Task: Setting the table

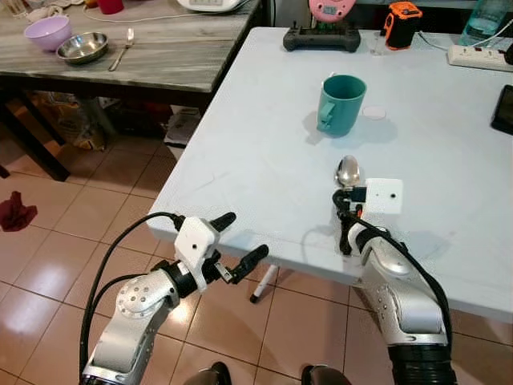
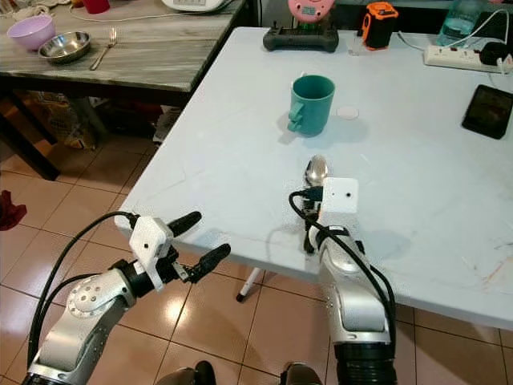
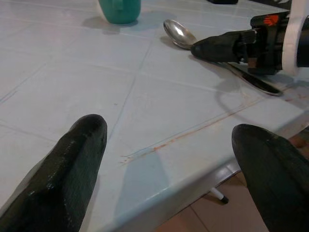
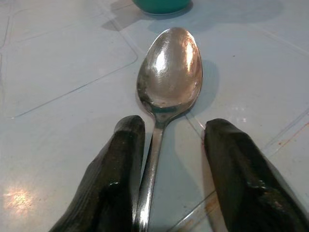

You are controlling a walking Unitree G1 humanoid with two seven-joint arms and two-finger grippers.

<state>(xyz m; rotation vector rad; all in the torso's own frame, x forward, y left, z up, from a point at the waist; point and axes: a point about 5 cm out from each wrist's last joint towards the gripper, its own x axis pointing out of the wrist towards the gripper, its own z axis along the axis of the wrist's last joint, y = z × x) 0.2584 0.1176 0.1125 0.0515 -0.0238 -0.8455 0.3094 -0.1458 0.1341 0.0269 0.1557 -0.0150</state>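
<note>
On the white table [image 1: 240,160] a silver spoon [image 4: 170,67] lies flat, its bowl pointing toward a teal mug [image 1: 343,104] further back. My right gripper [image 4: 169,128] rests low over the spoon's handle, open, one black finger on each side. The finger [image 4: 118,169] on one side lies close against the handle; the other stands apart from it. My left gripper [image 1: 240,238] hangs open in the air just off the table's near left edge, holding nothing. In the left wrist view the spoon [image 3: 179,35] and the right gripper lie across the table ahead.
A wooden table at the back left carries a purple bowl [image 1: 47,32], a steel bowl [image 1: 82,47] and a fork [image 1: 123,50]. A black controller [image 1: 322,38], a power strip [image 1: 479,56] and a phone [image 1: 505,108] sit along the white table's far side. A table leg stands on the floor.
</note>
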